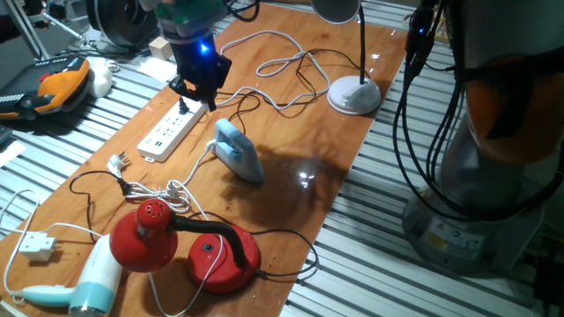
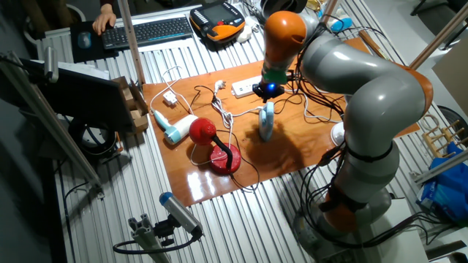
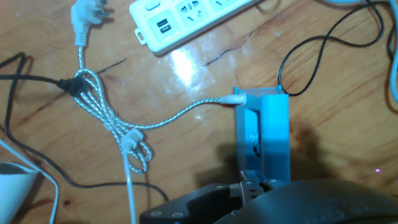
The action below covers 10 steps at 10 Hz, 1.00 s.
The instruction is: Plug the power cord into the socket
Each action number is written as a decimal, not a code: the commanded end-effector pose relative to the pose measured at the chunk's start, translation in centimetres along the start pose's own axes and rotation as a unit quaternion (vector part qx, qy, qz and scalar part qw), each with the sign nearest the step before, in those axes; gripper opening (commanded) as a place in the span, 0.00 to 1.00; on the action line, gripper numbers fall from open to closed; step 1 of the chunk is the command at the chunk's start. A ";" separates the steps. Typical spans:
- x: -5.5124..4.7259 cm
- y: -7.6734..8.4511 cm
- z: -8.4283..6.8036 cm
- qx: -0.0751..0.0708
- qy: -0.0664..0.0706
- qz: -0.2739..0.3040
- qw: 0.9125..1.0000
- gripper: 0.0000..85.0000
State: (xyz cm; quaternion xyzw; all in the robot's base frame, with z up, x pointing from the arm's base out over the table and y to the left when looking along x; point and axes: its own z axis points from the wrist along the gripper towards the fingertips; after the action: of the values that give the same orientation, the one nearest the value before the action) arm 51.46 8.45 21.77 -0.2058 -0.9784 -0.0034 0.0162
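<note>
From one fixed view, the gripper [image 1: 196, 86] hangs high over the wooden table [image 1: 291, 189]; the socket lies on it left of the blue iron [image 1: 239, 150]. Its fingers are closed.

From the other fixed view, the arm [image 2: 365, 95] bends down over the table; the power cord [image 2: 322, 113] loops right of the iron.

In the hand view, the socket [image 3: 186, 22] lies far, the iron [image 3: 264, 140] near.

Bright overhead glare on the table [image 1: 352, 132] (soft shadows)
</note>
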 end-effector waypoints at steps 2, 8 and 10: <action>0.5 0.8 0.1 0.006 -0.002 0.012 1.000 0.00; 0.9 1.8 1.1 -0.005 -0.019 0.032 0.999 0.00; 0.9 1.8 1.1 -0.005 -0.020 0.028 0.999 0.00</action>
State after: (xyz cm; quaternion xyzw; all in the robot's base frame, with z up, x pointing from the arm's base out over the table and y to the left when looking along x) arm 51.36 10.50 20.66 -0.2333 -0.9724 -0.0043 -0.0045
